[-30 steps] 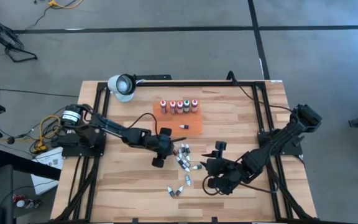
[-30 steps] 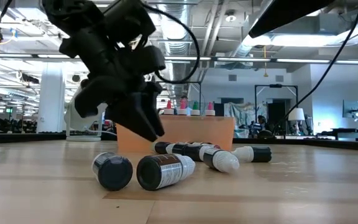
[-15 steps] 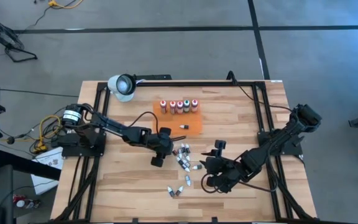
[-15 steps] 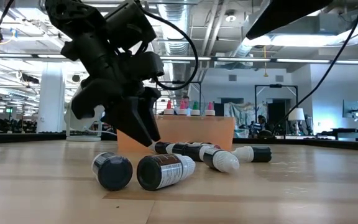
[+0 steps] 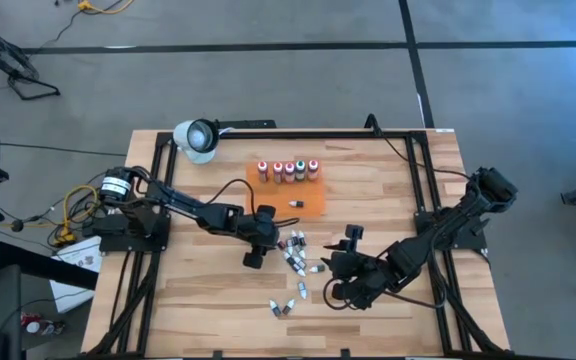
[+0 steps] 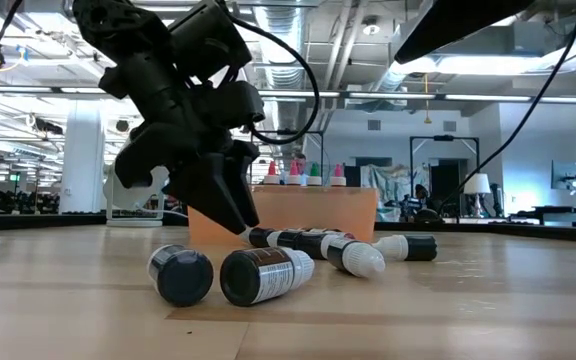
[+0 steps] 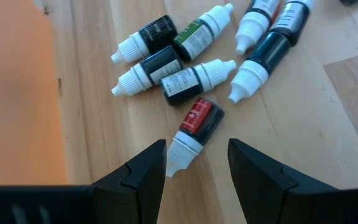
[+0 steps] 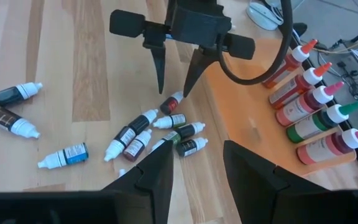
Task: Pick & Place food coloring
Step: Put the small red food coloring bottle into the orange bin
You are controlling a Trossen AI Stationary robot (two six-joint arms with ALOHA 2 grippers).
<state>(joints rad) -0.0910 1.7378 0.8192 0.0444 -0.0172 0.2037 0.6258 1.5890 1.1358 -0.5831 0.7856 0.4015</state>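
Left tool point(image 7: 196, 163) released, tilted down, fingers straddling red-labelled vial point(image 7: 194, 125) on table point(image 7: 303, 149).

Staying by the loose cluster of food coloring vials point(image 5: 295, 254) at their left over the last second: left gripper point(image 5: 274, 237) keeping its place below the flat orange tray point(image 5: 313, 203) in the high view. Dropping lower in the low view, with fingertips point(image 6: 240, 222) now reaching down almost to the tabletop at the near end of the lying vials. Slowing to almost no motion across the last half second, fingers apart and straddling the white tip of a red-labelled vial point(image 7: 194, 123).
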